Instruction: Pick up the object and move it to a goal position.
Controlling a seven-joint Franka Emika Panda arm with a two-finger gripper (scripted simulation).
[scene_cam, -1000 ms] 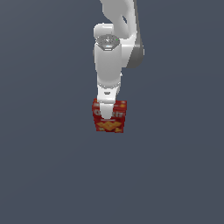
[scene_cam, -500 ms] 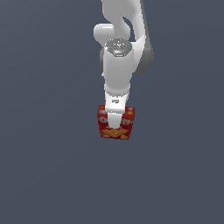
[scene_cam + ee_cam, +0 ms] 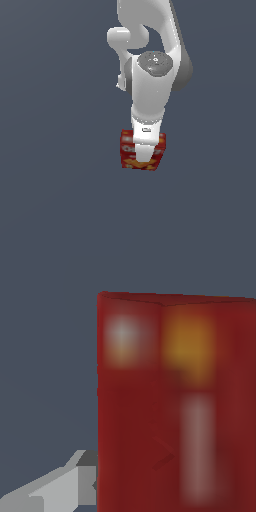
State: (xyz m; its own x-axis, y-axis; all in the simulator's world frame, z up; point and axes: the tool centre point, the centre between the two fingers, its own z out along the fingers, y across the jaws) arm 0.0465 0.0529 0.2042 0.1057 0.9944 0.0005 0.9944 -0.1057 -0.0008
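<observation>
The red cracker box (image 3: 143, 150) is seen directly beneath the white arm, partly covered by the gripper (image 3: 144, 156); in the wrist view the box (image 3: 170, 401) is pressed against one grey finger (image 3: 67, 488); the gripper is clamped on the box.

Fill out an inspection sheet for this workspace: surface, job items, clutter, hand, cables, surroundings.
Surface: plain dark grey-blue ground, no marks seen.
Job items: red Cheez-It cracker box, upright, partly hidden behind the hand; no goal marker seen.
Clutter: nothing seen.
Hand: hand comes down over the box from above; in the wrist view one grey finger lies against the box's side. The grip is closed on the box.
Cables: nothing seen.
Surroundings: only the white arm; nothing else seen.
</observation>
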